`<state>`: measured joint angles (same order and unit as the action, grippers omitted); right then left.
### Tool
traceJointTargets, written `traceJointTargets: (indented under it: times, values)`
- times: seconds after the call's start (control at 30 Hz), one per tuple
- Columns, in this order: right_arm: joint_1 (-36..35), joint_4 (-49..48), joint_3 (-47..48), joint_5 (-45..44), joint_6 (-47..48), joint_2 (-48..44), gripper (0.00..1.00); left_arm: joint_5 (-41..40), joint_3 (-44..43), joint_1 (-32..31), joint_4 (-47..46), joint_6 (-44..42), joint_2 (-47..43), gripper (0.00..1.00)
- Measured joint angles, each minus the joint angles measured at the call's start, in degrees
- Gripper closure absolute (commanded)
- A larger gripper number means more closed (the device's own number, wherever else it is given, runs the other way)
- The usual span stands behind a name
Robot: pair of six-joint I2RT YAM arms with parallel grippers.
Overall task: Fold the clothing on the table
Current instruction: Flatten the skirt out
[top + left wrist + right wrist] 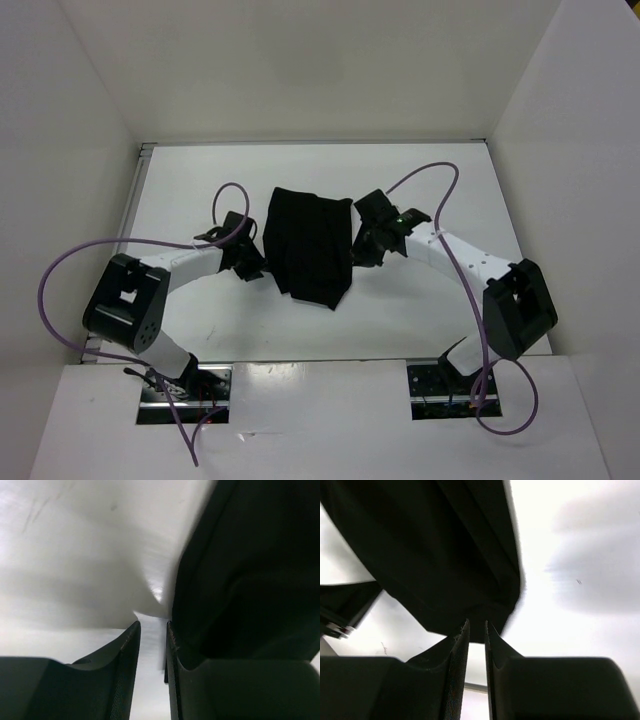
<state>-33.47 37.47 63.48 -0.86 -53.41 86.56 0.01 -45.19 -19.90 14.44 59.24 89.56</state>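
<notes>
The clothing (310, 245), a plain black cloth, lies bunched lengthwise in the middle of the white table (200, 180). My left gripper (250, 256) sits at its left edge and my right gripper (364, 240) at its right edge. In the left wrist view the left gripper (153, 625) is open by a narrow gap with only bare table between the fingers, and the clothing (250, 570) lies just to the right of the right finger. Seen from the right wrist, the right gripper (477, 624) also stands narrowly open, with the clothing's (435, 545) edge just past its tips.
Purple cables (60, 270) (440, 180) loop over the table beside each arm. White walls enclose the table on three sides, and a thin metal rim (140, 190) runs along its left edge. The left gripper's dark body (345, 605) shows at the left of the right wrist view.
</notes>
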Motion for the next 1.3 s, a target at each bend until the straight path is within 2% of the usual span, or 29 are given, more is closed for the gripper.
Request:
traceJointTargets:
  times: [0.37, 0.53, 0.67, 0.8, 1.1, 1.3]
  values:
    - [-0.39, 0.46, -6.78, 2.16, -3.04, -1.53, 0.75, 3.15, -0.15, -1.14, -6.27, 1.20, 2.25, 0.64]
    - [-0.39, 1.07, -6.93, 2.19, -3.80, -3.30, 0.75, 2.95, -0.11, -1.46, -2.58, 0.94, 0.46, 0.64]
    - [-0.39, 1.16, -6.93, 2.19, -4.24, -4.59, 0.75, 2.38, 0.96, -1.60, 0.68, 0.94, -5.05, 0.64]
    - [-0.70, 1.18, -6.93, 2.19, -4.33, -4.68, 0.75, 2.05, 0.96, -1.62, 0.68, 0.96, -7.37, 0.64]
    - [-0.79, 1.22, -6.93, 2.43, -4.42, -4.61, 0.75, 3.85, -1.33, -1.57, -3.37, 1.27, 2.78, 0.64]
    - [-0.79, 1.44, -6.93, 2.62, -4.20, -4.31, 0.75, 5.49, -2.21, -1.57, -6.34, 1.38, 4.48, 0.65]
